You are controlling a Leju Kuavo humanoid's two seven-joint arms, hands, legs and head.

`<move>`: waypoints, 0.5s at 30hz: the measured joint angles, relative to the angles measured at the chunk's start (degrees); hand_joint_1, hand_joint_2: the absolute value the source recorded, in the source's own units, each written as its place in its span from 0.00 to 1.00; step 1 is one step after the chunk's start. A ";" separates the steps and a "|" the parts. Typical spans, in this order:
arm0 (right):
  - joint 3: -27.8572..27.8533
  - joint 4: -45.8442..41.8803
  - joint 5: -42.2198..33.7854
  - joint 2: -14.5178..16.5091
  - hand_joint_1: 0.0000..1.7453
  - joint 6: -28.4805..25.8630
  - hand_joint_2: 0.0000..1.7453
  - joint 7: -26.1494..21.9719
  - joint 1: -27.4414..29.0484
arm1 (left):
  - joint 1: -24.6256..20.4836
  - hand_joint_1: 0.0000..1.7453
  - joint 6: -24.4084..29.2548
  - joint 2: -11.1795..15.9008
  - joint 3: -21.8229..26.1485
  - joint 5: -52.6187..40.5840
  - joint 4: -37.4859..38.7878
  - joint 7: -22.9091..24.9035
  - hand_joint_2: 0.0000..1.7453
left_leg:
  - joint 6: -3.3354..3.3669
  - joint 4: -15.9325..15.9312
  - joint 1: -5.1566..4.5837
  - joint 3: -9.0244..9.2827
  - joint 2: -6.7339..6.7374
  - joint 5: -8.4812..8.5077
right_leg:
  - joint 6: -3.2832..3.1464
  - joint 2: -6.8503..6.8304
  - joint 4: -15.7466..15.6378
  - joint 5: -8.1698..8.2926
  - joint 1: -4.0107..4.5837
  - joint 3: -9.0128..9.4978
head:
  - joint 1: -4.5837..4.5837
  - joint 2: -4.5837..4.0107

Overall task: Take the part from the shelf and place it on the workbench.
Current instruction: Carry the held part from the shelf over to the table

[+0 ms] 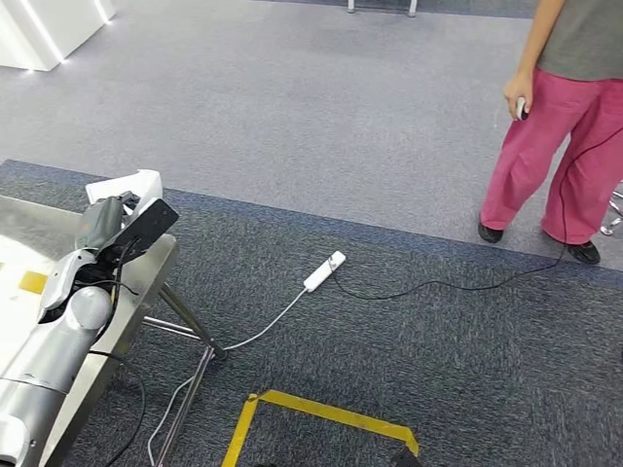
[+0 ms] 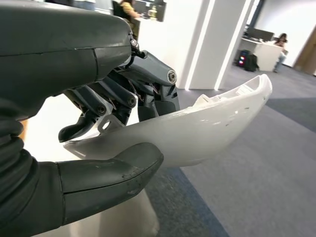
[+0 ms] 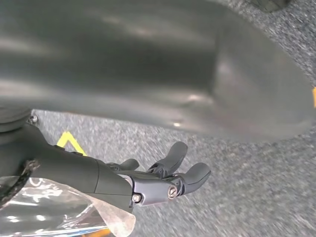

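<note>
The part (image 1: pixel 130 184) is a white curved plastic shell. My left hand (image 1: pixel 110 229) grips it over the far corner of the metal workbench (image 1: pixel 151 277) at the left of the head view. In the left wrist view the part (image 2: pixel 209 128) lies between the thumb below and the dark fingers (image 2: pixel 111 98) above, its far end sticking out over the carpet. My right hand (image 3: pixel 164 177) hangs above the carpet with its fingers slightly apart and holds nothing.
A person in pink trousers (image 1: pixel 566 146) stands at the far right holding a small device. A white power strip (image 1: pixel 324 271) and its cables lie on the carpet mid-floor. Yellow floor tape (image 1: pixel 323 413) runs near the front. Workbench legs (image 1: pixel 187 326) splay outward.
</note>
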 joint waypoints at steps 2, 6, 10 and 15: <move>-0.06 -0.17 0.20 0.01 0.00 -0.01 0.00 0.28 0.00 | -0.33 1.00 -0.02 -0.03 0.04 -0.15 0.00 0.12 1.00 | 0.71 -6.22 -0.80 3.08 2.85 1.74 | 0.46 -1.29 0.07 -0.39 0.29 0.35 | -0.01 0.01; -0.40 -0.21 0.52 0.12 0.00 -0.10 0.00 -0.02 -0.05 | -0.56 1.00 0.08 0.13 0.26 -0.41 0.02 -0.01 1.00 | 2.06 -7.99 -1.11 3.67 1.63 1.74 | 1.57 -2.57 0.39 -1.41 0.36 0.62 | 0.03 0.01; -0.80 -0.20 0.80 0.28 0.00 -0.12 0.00 -0.35 -0.05 | -1.01 1.00 0.02 -0.09 0.38 -0.55 0.06 -0.09 1.00 | 3.16 -8.39 -0.71 3.97 -1.49 2.02 | 1.84 3.52 12.31 -6.99 0.13 -5.16 | 0.64 0.01; -1.21 0.01 1.35 0.29 0.00 -0.06 0.00 -0.50 0.16 | -0.61 1.00 0.03 -0.36 0.38 -0.99 0.26 -0.13 1.00 | 2.98 -8.09 -0.65 4.15 -6.10 1.81 | 1.64 5.41 9.11 -1.55 0.02 -5.96 | 0.74 0.00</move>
